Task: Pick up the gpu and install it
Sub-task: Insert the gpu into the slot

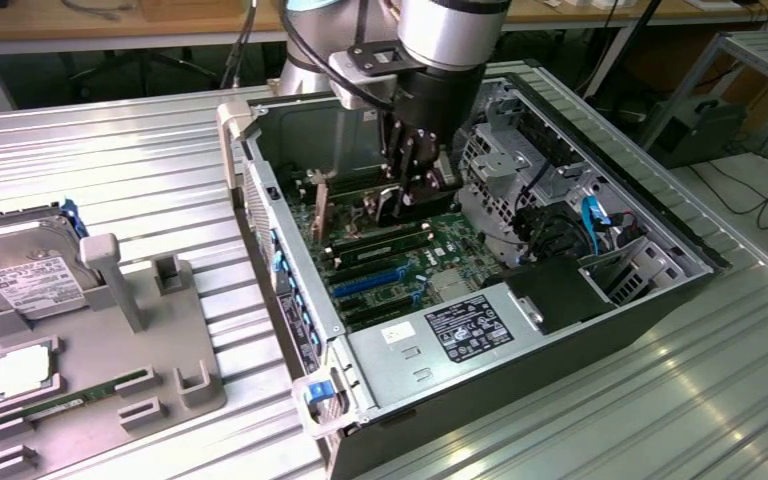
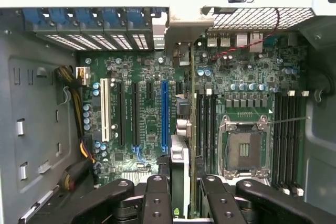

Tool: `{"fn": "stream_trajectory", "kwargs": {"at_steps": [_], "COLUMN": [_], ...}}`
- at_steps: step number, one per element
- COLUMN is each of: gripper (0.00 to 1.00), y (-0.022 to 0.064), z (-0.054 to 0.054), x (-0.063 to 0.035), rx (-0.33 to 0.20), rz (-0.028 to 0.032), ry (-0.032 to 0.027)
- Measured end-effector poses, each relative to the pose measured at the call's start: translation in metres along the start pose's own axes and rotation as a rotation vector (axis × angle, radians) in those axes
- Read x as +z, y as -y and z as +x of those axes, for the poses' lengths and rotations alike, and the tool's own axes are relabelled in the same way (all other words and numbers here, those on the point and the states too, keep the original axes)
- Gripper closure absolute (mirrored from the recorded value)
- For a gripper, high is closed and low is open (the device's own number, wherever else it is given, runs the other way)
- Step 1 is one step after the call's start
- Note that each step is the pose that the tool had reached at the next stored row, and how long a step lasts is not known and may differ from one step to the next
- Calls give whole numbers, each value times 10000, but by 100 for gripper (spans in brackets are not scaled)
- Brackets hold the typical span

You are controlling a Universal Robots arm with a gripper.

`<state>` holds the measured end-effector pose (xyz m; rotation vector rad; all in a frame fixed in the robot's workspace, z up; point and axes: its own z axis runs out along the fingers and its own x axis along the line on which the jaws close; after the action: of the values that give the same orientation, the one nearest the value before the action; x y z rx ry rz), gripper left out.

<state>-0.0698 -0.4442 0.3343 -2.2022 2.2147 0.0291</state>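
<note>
gpu (image 2: pixel 181 156): stands on edge inside the open case (image 1: pixel 257 190), seen edge-on in the wrist view. It is low over the motherboard (image 2: pixel 147 77), and I cannot tell whether it touches the board.
gpu, exterior view (image 1: pixel 377 208): a thin card under the arm's tool, deep in the case's far half.
gripper (image 2: pixel 182 179): clenched on the gpu. The black fingers (image 2: pixel 156 192) press it from both sides, and the card's top edge runs out between them.
gripper, exterior view (image 1: pixel 418 185): pointing down into the case from above.
Nearest slot: the long blue slot (image 2: pixel 164 114) runs parallel to the card and just beside it.
Other flank: black memory slots (image 2: pixel 205 124) lie close along the card, with the CPU socket (image 2: pixel 244 148) beyond them.
Further slots: the white slot (image 2: pixel 104 111) sits well apart from the card, past two black ones.
Far end of card: reaches toward the row of blue clips (image 2: pixel 89 19) on the rear wall.
Tight spots: the drive cage (image 1: pixel 498 165) stands just beside the gripper on the exterior view's right, and the case wall rises on the exterior view's left.
Loose runs: the yellow-and-black cable bundle (image 2: pixel 79 108) hugs the board's edge, away from the card. A red wire (image 2: pixel 252 38) droops across the rear grille.
Near end of case: the power supply (image 1: pixel 471 325) with its label.
Outside the case: the grey fixture tray (image 1: pixel 157 370) sits on the slatted table (image 1: pixel 117 160) on the exterior view's left. It carries a hard drive (image 1: pixel 24 275), a square silver chip (image 1: pixel 21 370) and a green RAM stick (image 1: pixel 77 400).
</note>
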Motion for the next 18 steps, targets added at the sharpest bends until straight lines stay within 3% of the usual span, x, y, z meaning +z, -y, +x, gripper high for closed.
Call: {"fn": "stream_trajectory", "kwargs": {"at_steps": [7,10,18], "gripper": [73,73,73], "y": [-33,-105,-109], "z": [14,17,70], "x": [106,169,286], "rx": [0,-1,0], "rz": [0,0,1], "ry": [0,0,1]}}
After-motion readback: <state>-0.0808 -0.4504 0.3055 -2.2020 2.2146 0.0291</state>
